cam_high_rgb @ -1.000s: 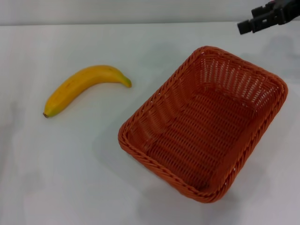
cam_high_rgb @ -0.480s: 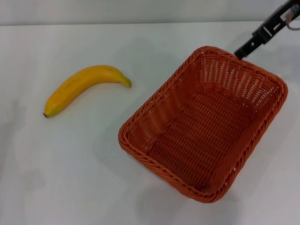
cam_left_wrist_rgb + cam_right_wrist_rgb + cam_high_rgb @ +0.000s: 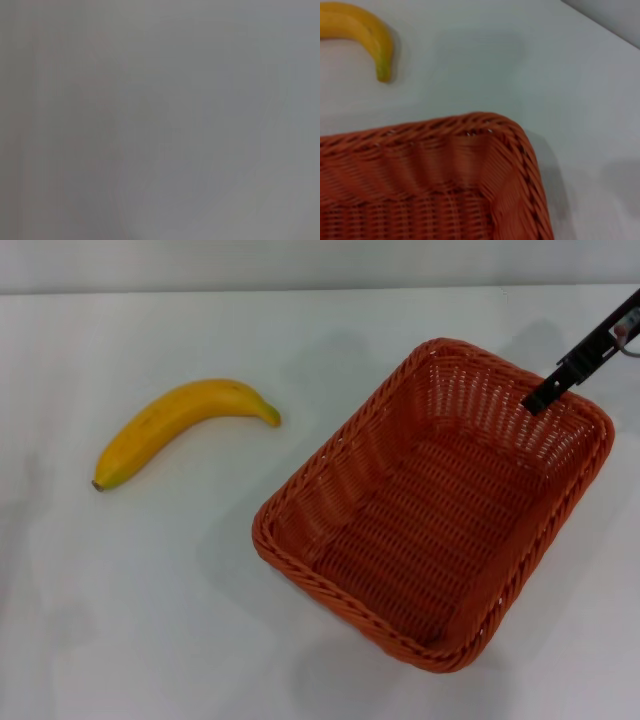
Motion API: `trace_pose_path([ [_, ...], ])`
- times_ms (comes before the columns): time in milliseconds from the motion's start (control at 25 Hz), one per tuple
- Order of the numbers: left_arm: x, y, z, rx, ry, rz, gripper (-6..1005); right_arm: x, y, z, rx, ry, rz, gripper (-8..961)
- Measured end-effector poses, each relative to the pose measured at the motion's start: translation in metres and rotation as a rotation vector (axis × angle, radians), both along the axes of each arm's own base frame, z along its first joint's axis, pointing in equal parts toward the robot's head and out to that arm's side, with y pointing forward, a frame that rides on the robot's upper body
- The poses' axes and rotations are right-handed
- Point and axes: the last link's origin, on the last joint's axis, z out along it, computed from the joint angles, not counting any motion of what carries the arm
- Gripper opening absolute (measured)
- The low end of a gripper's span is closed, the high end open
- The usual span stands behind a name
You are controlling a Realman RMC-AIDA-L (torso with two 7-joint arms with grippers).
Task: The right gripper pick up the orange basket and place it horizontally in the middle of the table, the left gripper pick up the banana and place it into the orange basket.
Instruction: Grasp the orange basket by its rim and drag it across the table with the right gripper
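right gripper [image 3: 545, 397] is coming down over the far right part of the basket [image 3: 430, 570]: a second ago it was hanging up at the far right edge of the head view, clear of the wicker; half a second ago its tip was at the outside of the far rim; now the slim black tip is sitting over the inside of the far wall, just below the braided rim. only one thin finger is showing, so whether the fingers are spread or closed i cannot tell, and nothing is in their hold

basket is not moving across the three head pictures, lying skewed on the right half of the bench [image 3: 150, 620], one corner pointing toward the banana [image 3: 180, 428]. right wrist view is looking down on a rounded corner of the basket [image 3: 510, 165] with one banana [image 3: 365, 35] end beyond it on bare bench [image 3: 580, 90]

banana is lying where it was, on the left of the bench, well apart from the basket, untouched

left gripper is not appearing anywhere; its wrist view is showing only blank grey

reading: the arm is lining up to pinch the far wall, one finger inside, one outside. lift not yet begun, basket not yet squared in the middle
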Motion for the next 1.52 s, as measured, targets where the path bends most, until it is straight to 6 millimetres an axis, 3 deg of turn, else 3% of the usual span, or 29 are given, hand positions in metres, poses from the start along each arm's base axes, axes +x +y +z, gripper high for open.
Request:
trace_pose_path([
  [240,0.002,0.000,0.001,0.010,0.006,-0.011,892,0.013,-0.005,-0.010,-0.021,-0.007,-0.043,827],
  [800,0.002,0.000,0.002,0.011,0.008,-0.015,892,0.018,-0.010,-0.023,-0.045,-0.036,-0.045,712],
  [1040,0.002,0.000,0.002,0.011,0.008,-0.016,891,0.019,-0.008,-0.017,-0.036,-0.040,-0.048,508],
  [1240,0.002,0.000,0.002,0.012,0.008,-0.015,891,0.017,-0.008,-0.017,-0.037,-0.036,-0.049,279],
  [1520,0.002,0.000,0.002,0.013,0.008,-0.014,891,0.014,-0.006,-0.011,-0.026,0.008,-0.103,218],
])
